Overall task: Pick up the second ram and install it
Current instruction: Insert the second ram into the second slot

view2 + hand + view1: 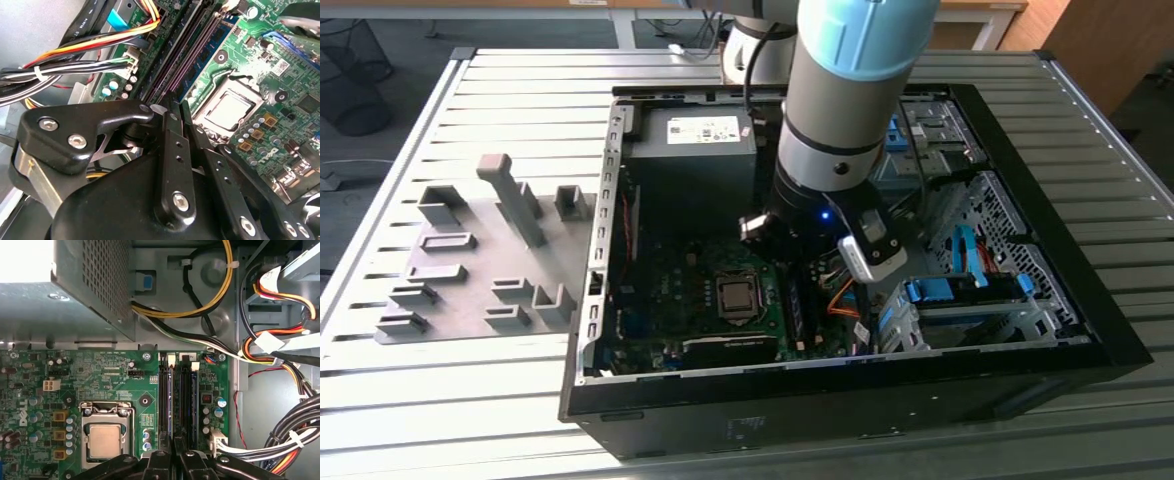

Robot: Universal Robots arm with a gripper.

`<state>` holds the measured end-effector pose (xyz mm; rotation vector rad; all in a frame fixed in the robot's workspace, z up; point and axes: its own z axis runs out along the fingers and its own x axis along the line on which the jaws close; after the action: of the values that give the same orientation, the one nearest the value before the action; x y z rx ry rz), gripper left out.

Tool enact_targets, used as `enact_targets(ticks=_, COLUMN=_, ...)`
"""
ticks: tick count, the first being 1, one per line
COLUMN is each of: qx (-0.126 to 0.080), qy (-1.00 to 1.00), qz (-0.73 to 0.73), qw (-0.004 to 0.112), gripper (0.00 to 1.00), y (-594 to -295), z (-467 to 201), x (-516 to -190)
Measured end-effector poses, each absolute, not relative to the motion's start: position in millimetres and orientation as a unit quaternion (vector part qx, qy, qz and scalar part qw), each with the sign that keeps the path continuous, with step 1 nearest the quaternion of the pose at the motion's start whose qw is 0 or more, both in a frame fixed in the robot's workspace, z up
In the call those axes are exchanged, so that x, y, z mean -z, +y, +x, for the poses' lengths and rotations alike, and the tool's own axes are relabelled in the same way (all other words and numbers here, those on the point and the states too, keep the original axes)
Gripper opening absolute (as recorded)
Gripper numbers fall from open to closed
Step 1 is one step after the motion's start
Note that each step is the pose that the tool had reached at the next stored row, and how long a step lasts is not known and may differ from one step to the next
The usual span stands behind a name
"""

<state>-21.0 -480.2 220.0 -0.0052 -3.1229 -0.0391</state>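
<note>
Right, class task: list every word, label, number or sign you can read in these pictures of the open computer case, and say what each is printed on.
No text here can be quoted with confidence.
White label on the power supply: too small to read.
White lettering on the motherboard: too small to read.
White sticker on the motherboard: blurred.
White logo at the motherboard's edge: a maker's mark, left unquoted.

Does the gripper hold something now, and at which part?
A RAM stick seems held: the gripper has its jaws nearly shut with the stick's edge between them, tips down at the ram slots.
</note>
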Motion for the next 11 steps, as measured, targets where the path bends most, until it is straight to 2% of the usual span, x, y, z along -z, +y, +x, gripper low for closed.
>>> enact_targets(ticks=11, qx=0.013, qy=-1.0, qz=-0.002, qw=0.009, gripper=0.14, y=-480.3, z=-20.7, x=-216.5)
